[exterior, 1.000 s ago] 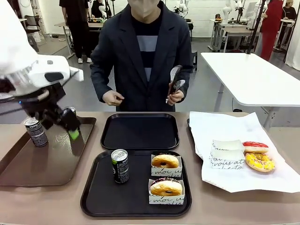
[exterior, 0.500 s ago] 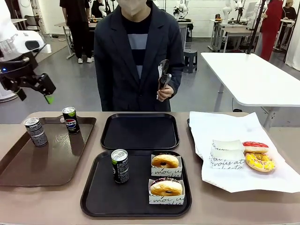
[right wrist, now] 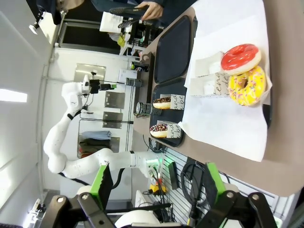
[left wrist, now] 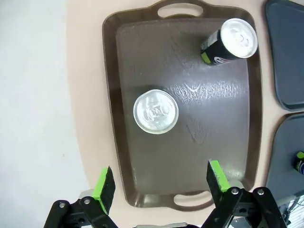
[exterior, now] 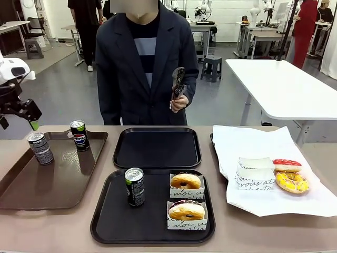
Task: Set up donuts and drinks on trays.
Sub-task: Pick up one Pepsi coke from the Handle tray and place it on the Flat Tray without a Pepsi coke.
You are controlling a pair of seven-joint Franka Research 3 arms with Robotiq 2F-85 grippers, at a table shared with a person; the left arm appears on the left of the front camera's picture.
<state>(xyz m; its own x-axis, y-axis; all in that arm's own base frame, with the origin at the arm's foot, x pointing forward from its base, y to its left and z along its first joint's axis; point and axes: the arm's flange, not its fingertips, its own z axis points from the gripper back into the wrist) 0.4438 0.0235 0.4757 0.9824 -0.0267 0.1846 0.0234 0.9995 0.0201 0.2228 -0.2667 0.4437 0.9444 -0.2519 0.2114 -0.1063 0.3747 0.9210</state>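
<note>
Brown tray (exterior: 58, 184) stages spares; grey can (exterior: 39, 147) stands on it. Near black tray (exterior: 116, 221) looks done: green can (exterior: 135, 186), two sleeved donuts (exterior: 185, 182). Far black tray (exterior: 158, 147) bare, probably due grey can plus red donut (exterior: 287, 165) and yellow donut (exterior: 291, 182), on paper (exterior: 253, 142). Left gripper (left wrist: 160, 179) and right gripper (right wrist: 156, 185) both apart, empty.

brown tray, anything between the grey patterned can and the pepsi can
Nothing. Between the grey patterned can and the Pepsi can lies only bare brown tray, clear in the front and left wrist views.
</note>
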